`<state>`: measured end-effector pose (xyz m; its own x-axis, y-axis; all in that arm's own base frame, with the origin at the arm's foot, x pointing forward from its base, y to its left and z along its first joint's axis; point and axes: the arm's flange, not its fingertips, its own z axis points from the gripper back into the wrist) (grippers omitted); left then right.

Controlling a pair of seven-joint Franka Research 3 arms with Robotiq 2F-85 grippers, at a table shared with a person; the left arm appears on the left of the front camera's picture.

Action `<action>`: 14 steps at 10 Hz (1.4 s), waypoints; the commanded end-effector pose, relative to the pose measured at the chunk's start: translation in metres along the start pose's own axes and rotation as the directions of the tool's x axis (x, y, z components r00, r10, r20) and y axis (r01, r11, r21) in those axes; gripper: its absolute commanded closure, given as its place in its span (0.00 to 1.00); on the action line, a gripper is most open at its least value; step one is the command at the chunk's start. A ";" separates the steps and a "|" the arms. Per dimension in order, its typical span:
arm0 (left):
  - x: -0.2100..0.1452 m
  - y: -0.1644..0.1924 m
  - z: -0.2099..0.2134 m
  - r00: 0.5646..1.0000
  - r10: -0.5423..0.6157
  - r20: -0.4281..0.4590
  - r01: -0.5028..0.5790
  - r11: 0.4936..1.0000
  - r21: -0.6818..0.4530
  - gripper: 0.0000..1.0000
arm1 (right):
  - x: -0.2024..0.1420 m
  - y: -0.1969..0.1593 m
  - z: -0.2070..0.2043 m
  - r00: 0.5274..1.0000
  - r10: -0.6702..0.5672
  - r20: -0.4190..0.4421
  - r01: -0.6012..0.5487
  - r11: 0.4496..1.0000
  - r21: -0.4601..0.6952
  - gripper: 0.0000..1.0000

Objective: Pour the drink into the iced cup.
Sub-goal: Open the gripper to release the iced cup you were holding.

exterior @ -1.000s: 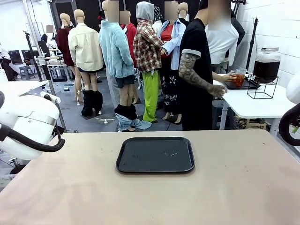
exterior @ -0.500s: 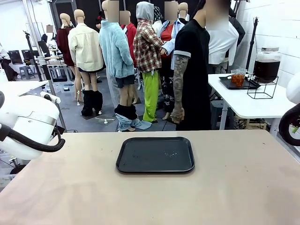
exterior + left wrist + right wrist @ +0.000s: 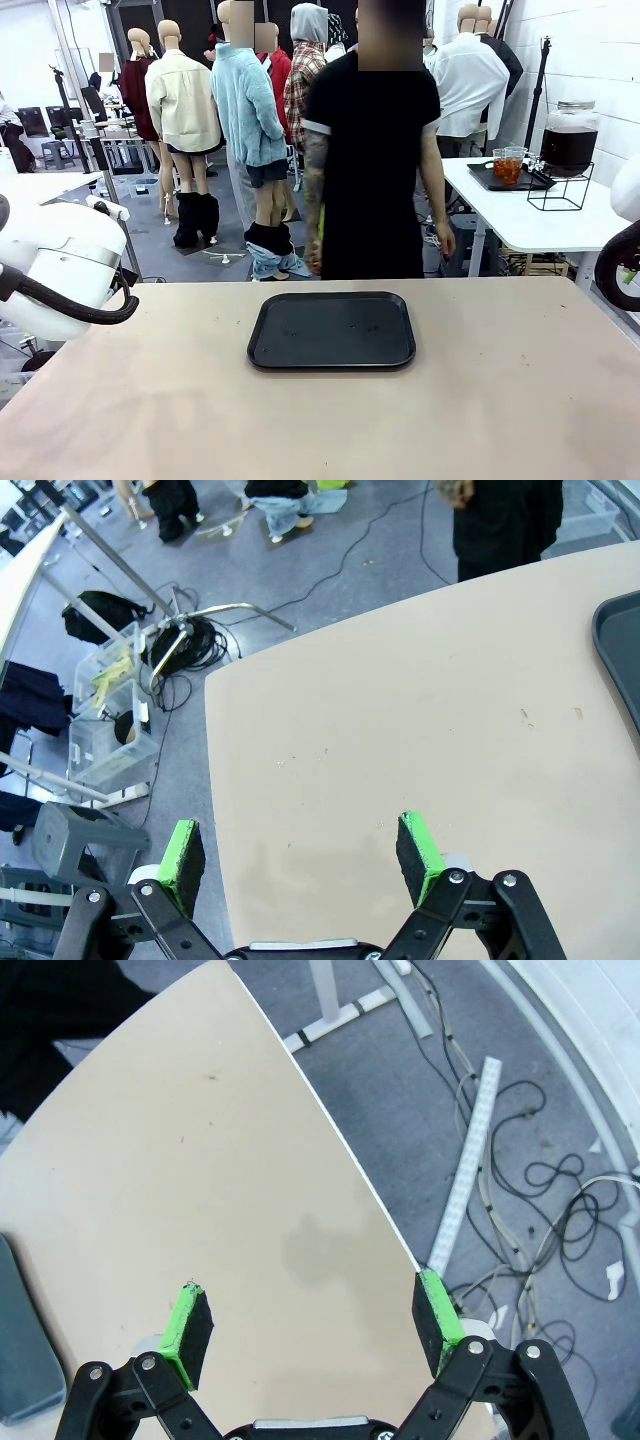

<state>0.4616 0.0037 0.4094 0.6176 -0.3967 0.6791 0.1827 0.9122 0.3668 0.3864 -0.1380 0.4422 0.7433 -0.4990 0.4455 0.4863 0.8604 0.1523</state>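
The room is a busy workshop with a beige counter (image 3: 500, 400) in the near ground and a white side counter (image 3: 560, 225) far off at the right. On that far side counter the drink (image 3: 569, 145), a dark brown liquid, sits in a big clear glass dispenser jar (image 3: 570, 135) on a black wire stand (image 3: 560, 190). Just left of it two clear plastic cups (image 3: 508, 165) holding orange-red liquid rest on a small black tray (image 3: 485, 180).

A second ago the person (image 3: 375, 160) in a black T-shirt was at those cups, one hand on them; now the person stands at the far edge of the beige counter, facing it, both hands hanging empty. The cups stayed behind, so no iced cup has reached the robot's side, and pouring likely has not begun.

The flat black plastic tray (image 3: 332, 330) in the counter's middle lies bare. The left hand (image 3: 300, 850) hovers released over the counter's left edge, nothing between its green pads; the right hand (image 3: 312, 1325) hangs likewise spread wide and empty over the right edge.
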 end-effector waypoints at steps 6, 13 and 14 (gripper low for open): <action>0.002 0.003 -0.001 1.000 -0.013 0.007 0.013 1.000 -0.004 0.00 | 0.001 0.000 -0.002 1.000 0.004 0.010 -0.004 1.000 -0.004 0.00; 0.002 0.003 -0.001 1.000 -0.013 0.007 0.013 1.000 -0.004 0.00 | 0.001 0.000 -0.002 1.000 0.004 0.010 -0.004 1.000 -0.004 0.00; 0.002 0.003 -0.001 1.000 -0.013 0.007 0.013 1.000 -0.004 0.00 | 0.001 0.000 -0.002 1.000 0.004 0.010 -0.004 1.000 -0.004 0.00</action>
<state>0.4616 0.0037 0.4094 0.6176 -0.3967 0.6791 0.1827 0.9122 0.3667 0.3864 -0.1380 0.4422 0.7433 -0.4990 0.4455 0.4863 0.8604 0.1523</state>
